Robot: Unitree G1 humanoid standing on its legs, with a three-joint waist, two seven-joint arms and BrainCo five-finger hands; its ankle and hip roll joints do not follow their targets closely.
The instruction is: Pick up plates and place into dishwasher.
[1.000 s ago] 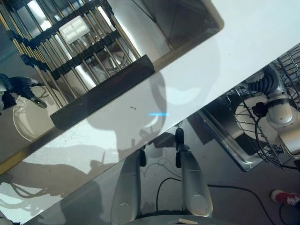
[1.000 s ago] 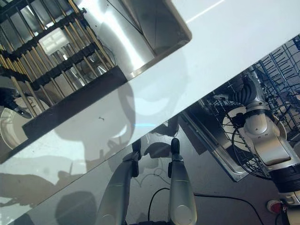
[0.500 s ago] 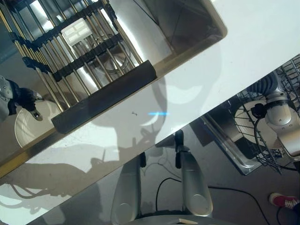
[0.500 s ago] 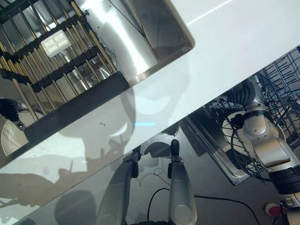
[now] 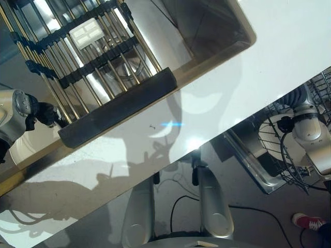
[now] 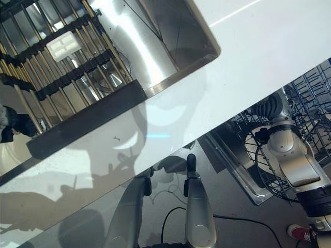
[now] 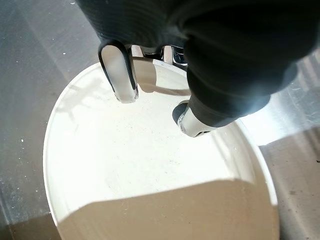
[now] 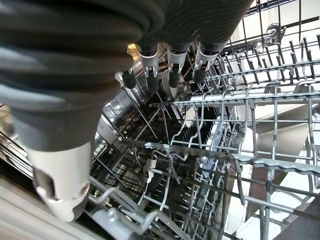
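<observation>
My white worktop [image 5: 269,57] runs between the sink [image 5: 155,31] and the dishwasher rack [image 8: 240,165]. The plate [image 7: 150,165] lies flat on the steel sink floor, partly under the drying rack [image 5: 77,51] in the eye views. My left hand [image 7: 150,60] reaches over it with fingers [image 7: 120,70] curled down onto its far rim; a shallow hold like this could let the plate slip, scrape the steel, or knock the rack bars as I lift. I cannot see any finger beneath the rim. My right hand [image 8: 165,65] hangs over the rack, fingers loosely spread, holding nothing.
</observation>
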